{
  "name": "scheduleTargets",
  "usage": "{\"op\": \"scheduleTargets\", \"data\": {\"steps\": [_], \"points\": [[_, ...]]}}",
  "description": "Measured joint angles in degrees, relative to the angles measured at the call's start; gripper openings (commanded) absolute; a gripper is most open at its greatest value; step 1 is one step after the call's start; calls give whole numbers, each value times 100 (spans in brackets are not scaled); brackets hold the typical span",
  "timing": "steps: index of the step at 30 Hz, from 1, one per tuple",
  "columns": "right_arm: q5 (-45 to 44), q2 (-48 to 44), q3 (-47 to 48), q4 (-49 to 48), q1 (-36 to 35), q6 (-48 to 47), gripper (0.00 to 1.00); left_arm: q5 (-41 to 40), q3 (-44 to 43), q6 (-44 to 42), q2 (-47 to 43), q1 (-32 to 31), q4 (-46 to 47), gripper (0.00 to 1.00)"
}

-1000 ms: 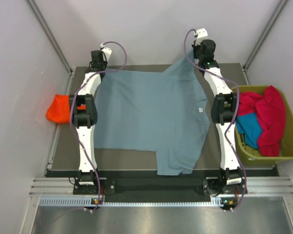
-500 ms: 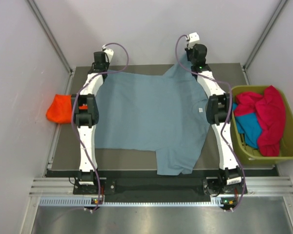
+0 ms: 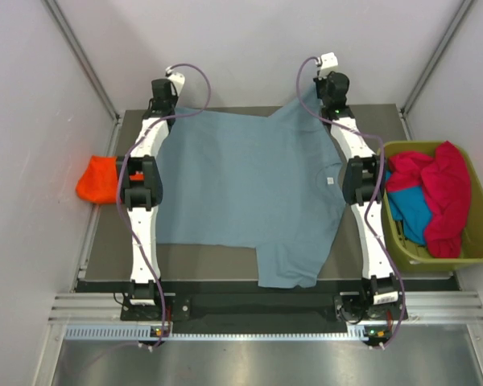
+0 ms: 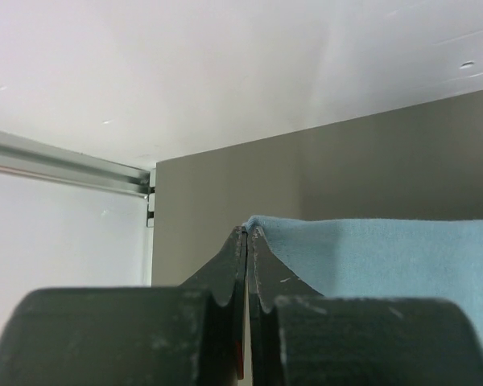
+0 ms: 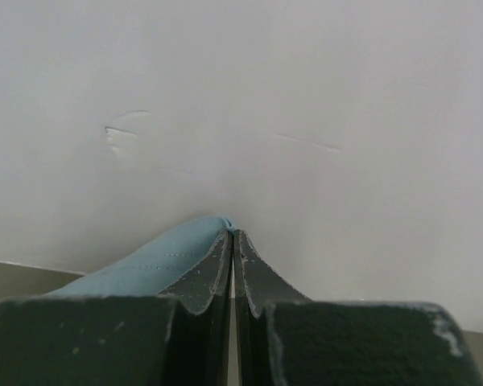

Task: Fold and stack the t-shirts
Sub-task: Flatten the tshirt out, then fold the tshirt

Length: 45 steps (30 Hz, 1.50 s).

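A dusty grey-blue t-shirt (image 3: pixel 249 189) lies spread over the dark table, its far edge lifted. My left gripper (image 3: pixel 163 108) is shut on its far left corner; the left wrist view shows the jaws (image 4: pixel 248 233) pinched on the blue cloth (image 4: pixel 386 257). My right gripper (image 3: pixel 324 103) is shut on the far right sleeve; the right wrist view shows the jaws (image 5: pixel 232 235) closed on a blue fold (image 5: pixel 157 261). An orange-red t-shirt (image 3: pixel 97 178) lies bunched off the table's left edge. A crimson-pink t-shirt (image 3: pixel 443 193) and a teal t-shirt (image 3: pixel 410 211) lie in the bin.
An olive-green bin (image 3: pixel 481 241) stands to the right of the table. White walls close in at the back and both sides. The dark table (image 3: pixel 225 261) shows bare along its near edge.
The right gripper swung a little left and then back right with the sleeve in it. The left gripper stayed shut on its corner. The shirt barely shifted.
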<state>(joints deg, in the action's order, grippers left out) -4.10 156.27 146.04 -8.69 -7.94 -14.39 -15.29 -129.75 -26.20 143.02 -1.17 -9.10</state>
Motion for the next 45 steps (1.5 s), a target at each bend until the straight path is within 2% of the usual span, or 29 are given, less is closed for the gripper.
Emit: {"op": "scheduleTargets", "data": {"steps": [18,22,27,35,45], "points": [[249,-140,-138,-122,-330,308,0,-140,498,-9,-382,0,179,0],[363,-730,-861,203,-280,354,0,116,503,-11,-562,7,-42,0],[597,-1888,-2116,551,-118,393,0,610,503,33,-800,92,-737,0],[898,-3069,-2551,1193,116,503,0,1451,538,254,-1113,387,-2041,0],[1241,-3823,-3668,1875,120,697,0,2028,1224,365,-1812,385,-2527,0]]}}
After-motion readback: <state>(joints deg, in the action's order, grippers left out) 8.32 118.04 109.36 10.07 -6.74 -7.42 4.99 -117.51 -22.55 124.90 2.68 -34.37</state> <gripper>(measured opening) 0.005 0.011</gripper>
